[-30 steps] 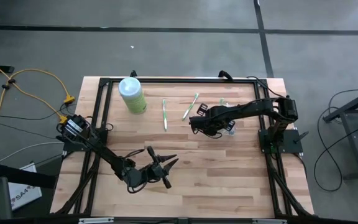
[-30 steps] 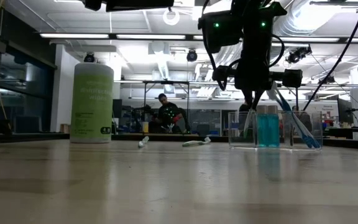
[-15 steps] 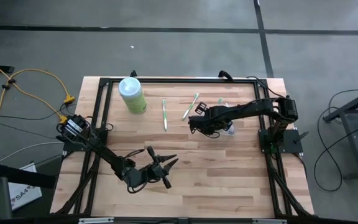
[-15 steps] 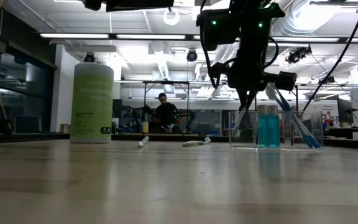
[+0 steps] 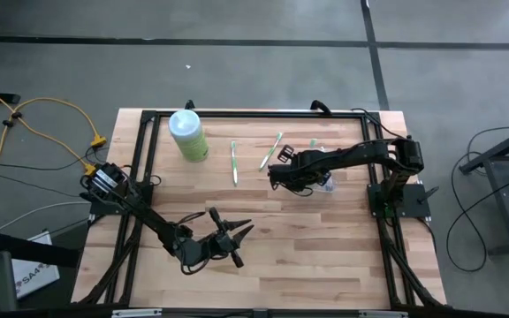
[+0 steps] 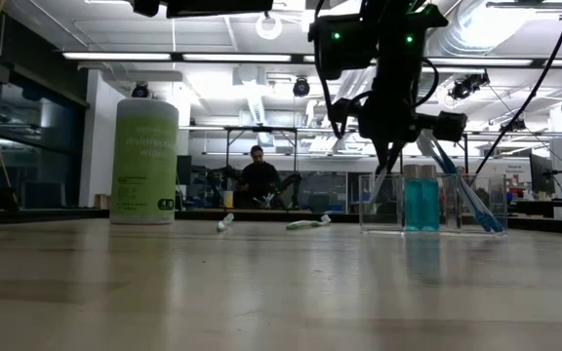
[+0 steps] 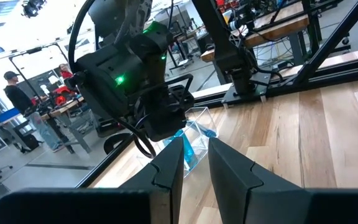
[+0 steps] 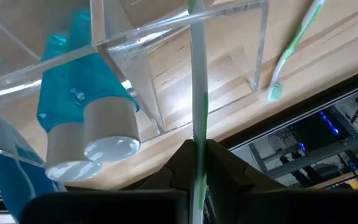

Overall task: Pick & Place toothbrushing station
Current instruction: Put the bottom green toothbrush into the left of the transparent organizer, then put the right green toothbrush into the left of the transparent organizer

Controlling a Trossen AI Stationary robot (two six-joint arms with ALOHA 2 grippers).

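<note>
Toothbrushing station (image 8: 166, 68): clear plastic holder with compartments, standing on the right half of the table (image 5: 325, 256), toward the far edge, directly under the right arm.
Contents: two blue bottles (image 6: 420, 203) standing cap-up in one compartment; blue-and-white toothpaste tube leaning in the rightmost compartment.
Right gripper (image 8: 196, 158): poised over the holder, jaws clamped on a green-and-white toothbrush (image 8: 197, 74) whose shaft points down toward a compartment.
Left gripper (image 7: 194, 162): parked over the near left of the table, well apart from the holder; jaws slightly apart, holding nothing.
Loose items: two more toothbrushes (image 5: 234, 163) lying flat between the holder and a pale-green bottle (image 5: 187, 135).
Handling, judged: holder looks light, rigid and slick, with thin walls; likely to slide or tip if knocked by a brush. Best taken by a wall edge or divider, not the smooth faces.
Background: a person (image 6: 256, 177) seated far behind the table.
</note>
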